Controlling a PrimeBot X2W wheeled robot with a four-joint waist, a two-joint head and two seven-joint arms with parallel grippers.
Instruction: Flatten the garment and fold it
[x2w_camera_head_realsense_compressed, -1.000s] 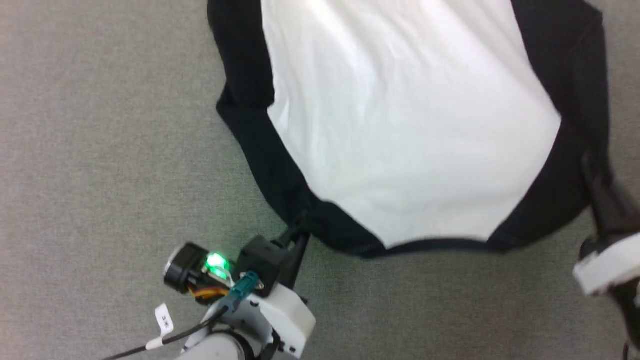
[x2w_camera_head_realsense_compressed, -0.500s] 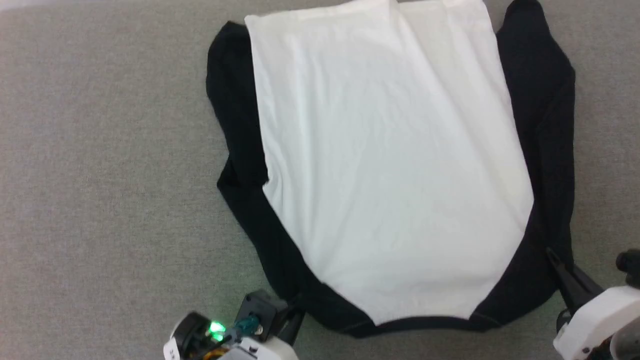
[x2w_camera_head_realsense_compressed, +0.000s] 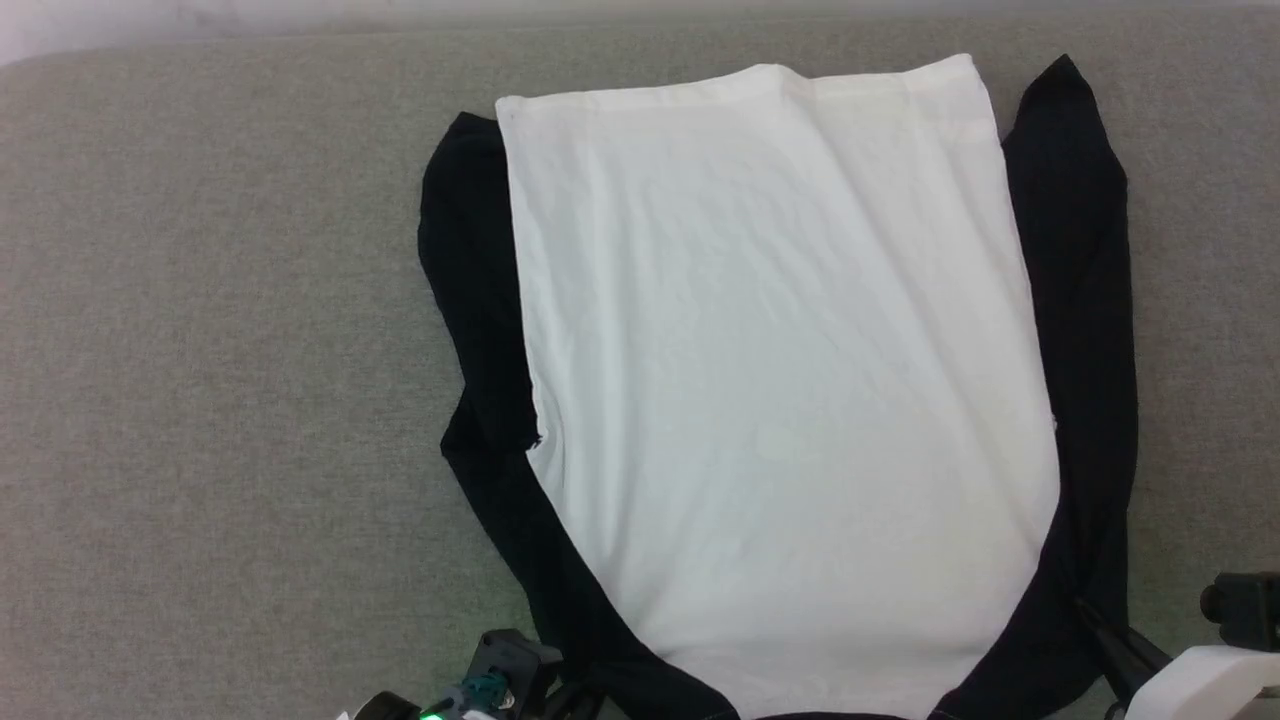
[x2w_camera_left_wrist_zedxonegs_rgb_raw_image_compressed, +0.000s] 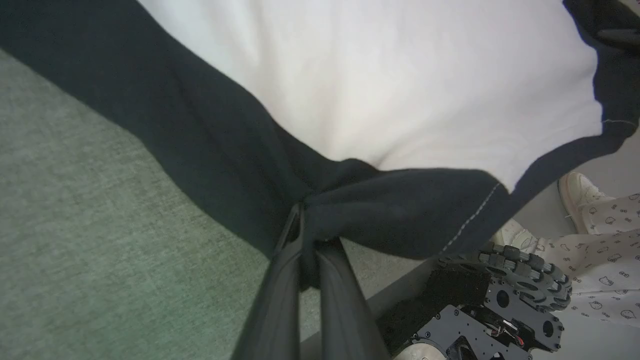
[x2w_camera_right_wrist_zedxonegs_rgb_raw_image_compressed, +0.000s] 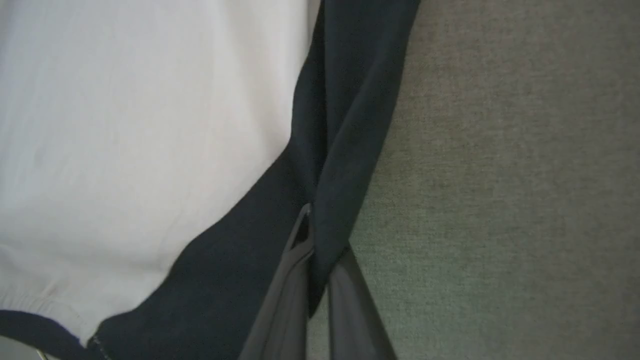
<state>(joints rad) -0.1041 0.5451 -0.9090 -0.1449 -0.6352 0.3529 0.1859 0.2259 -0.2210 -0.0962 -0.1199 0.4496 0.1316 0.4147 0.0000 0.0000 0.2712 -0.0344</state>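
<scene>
The garment (x2w_camera_head_realsense_compressed: 780, 400) lies spread on the grey surface, its white body running away from me and a black sleeve along each side. Its hem is at the far end and its black shoulder part at the near end. At the near left corner my left gripper (x2w_camera_head_realsense_compressed: 585, 690) is shut on the black shoulder fabric, and the left wrist view shows that cloth bunched between the fingertips (x2w_camera_left_wrist_zedxonegs_rgb_raw_image_compressed: 304, 220). My right gripper (x2w_camera_head_realsense_compressed: 1088, 608) is shut on the black fabric at the near right corner, with a twisted fold caught at its tips (x2w_camera_right_wrist_zedxonegs_rgb_raw_image_compressed: 311, 225).
The grey cloth-covered table (x2w_camera_head_realsense_compressed: 220, 350) extends well left and right of the garment, with its far edge near the top of the head view. Below the near edge, the left wrist view shows my wheeled base (x2w_camera_left_wrist_zedxonegs_rgb_raw_image_compressed: 500, 300) and a person's white shoes (x2w_camera_left_wrist_zedxonegs_rgb_raw_image_compressed: 577, 192).
The head camera has tilted, sliding the whole scene down the picture. Both grippers keep their hold on the shoulder corners. The white body has gone from bulging to lying stretched and flat.
</scene>
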